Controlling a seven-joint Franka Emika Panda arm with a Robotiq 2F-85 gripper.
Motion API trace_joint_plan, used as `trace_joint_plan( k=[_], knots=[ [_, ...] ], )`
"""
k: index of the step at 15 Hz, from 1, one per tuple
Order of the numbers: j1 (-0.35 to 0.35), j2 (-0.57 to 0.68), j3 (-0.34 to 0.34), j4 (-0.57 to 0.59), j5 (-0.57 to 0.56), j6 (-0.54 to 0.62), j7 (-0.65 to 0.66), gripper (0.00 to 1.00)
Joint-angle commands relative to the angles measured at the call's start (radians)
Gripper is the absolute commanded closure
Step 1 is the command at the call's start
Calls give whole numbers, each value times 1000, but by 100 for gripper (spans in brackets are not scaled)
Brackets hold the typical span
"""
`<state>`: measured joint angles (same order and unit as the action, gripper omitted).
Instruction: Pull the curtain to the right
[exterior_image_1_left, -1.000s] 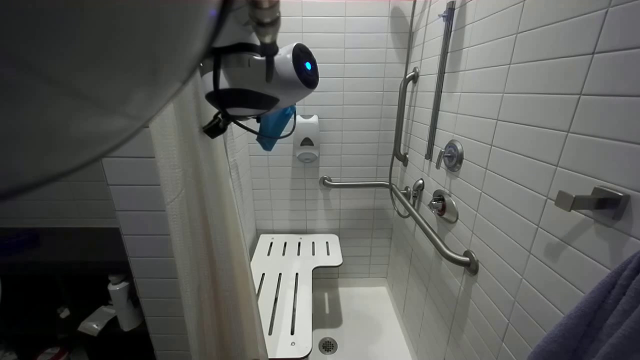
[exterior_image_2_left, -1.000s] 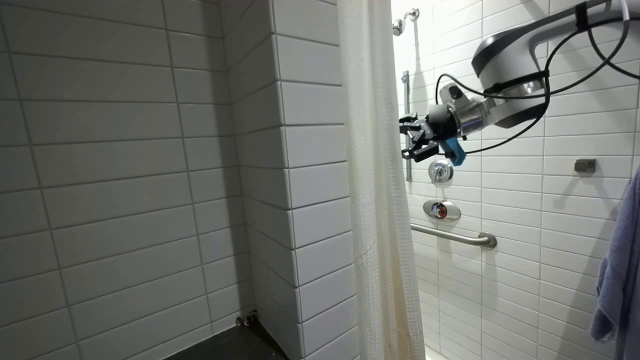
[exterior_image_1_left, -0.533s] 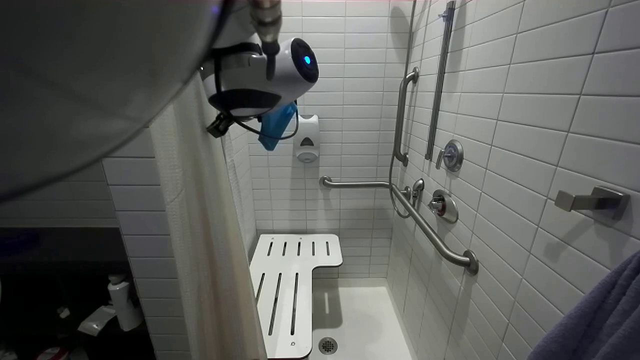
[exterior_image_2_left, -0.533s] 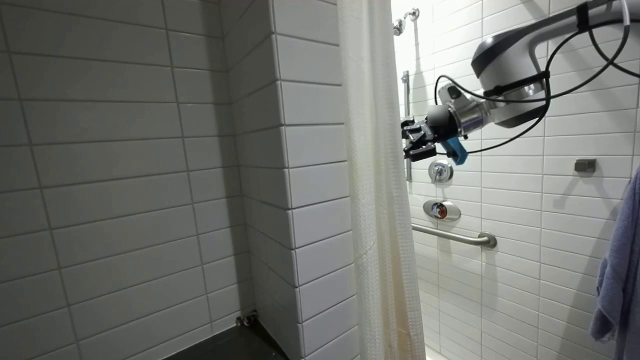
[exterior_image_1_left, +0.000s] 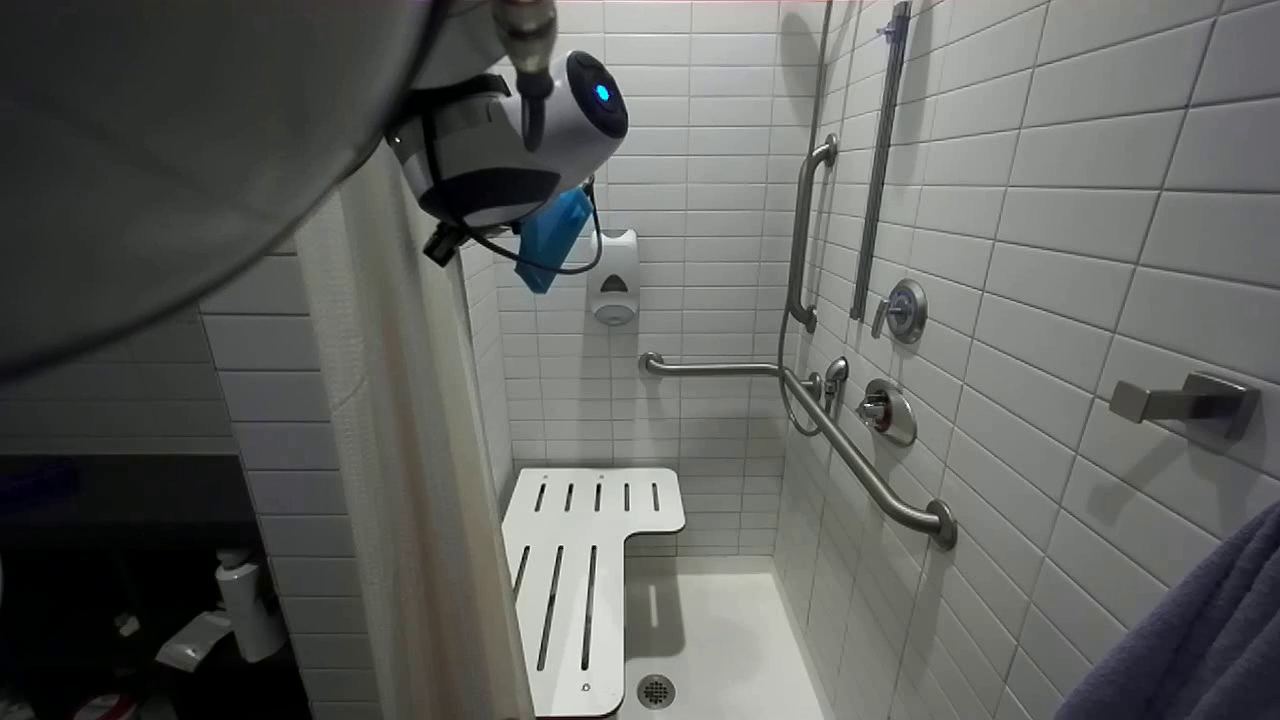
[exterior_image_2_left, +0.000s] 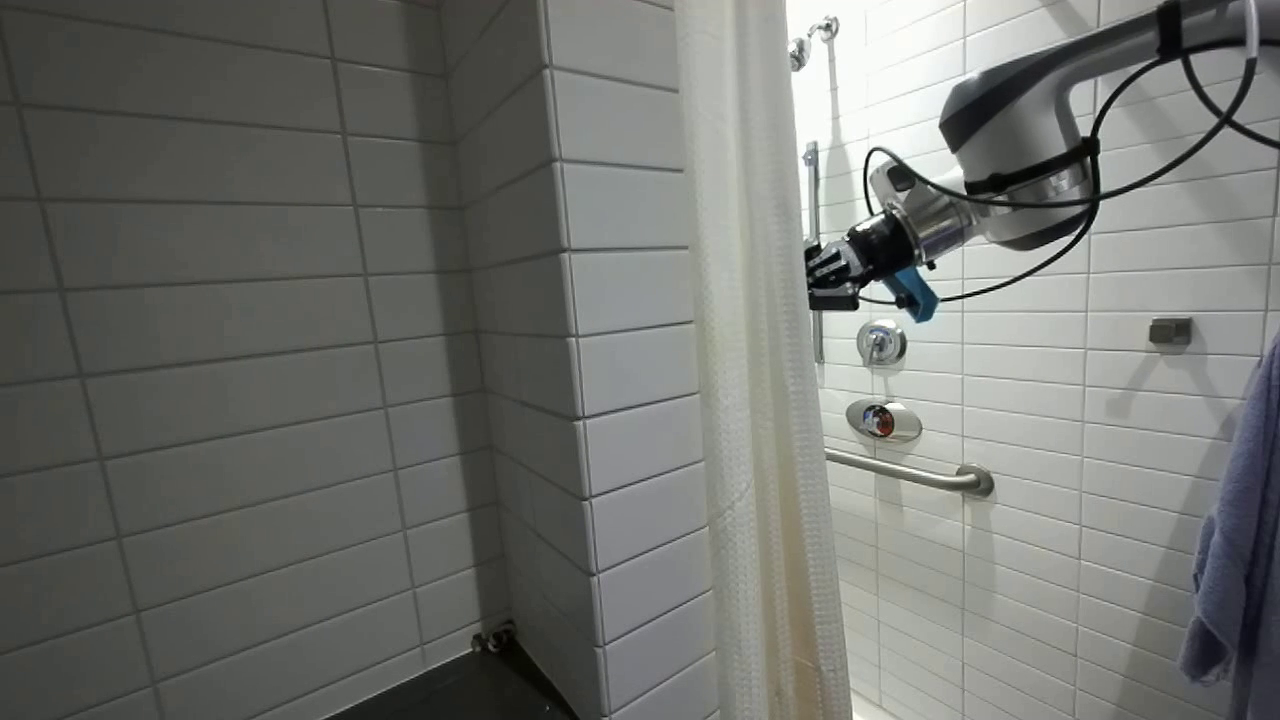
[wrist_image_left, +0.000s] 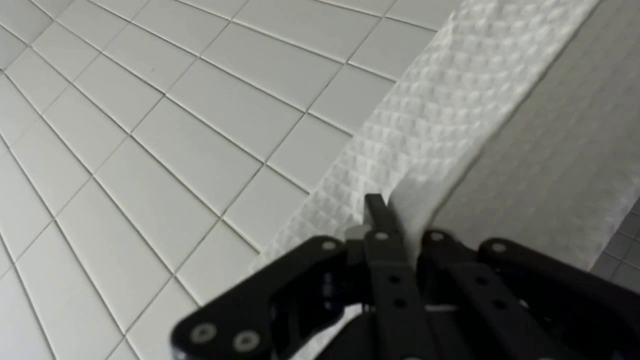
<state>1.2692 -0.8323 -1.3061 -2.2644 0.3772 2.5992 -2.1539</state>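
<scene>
There's the bite: the gripper has its jaws all but together, a fold of shower curtain pinched between! It hangs beside the tiled corner, light, soft cloth by its look, so a deep, bunched hold should drag best. Rightward, the robot arm may crowd the path, lavender towel further along.

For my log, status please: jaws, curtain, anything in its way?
Jaws shut. Curtain pinched between, hanging in folds. Slatted seat partly behind it in an exterior view, possible snag.
</scene>
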Motion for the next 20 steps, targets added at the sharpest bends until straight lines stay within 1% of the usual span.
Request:
trace_joint_plan(
  k=[1, 6, 11, 15, 20],
  knots=[
    [-11, 48, 35, -1, -59, 17, 77, 100],
    [11, 112, 51, 20, -140, -19, 149, 100],
    [28, 186, 72, 42, -185, -63, 195, 100],
    [45, 251, 73, 79, -188, -152, 196, 100],
    [67, 338, 60, 143, -172, -300, 188, 100]
  ],
)
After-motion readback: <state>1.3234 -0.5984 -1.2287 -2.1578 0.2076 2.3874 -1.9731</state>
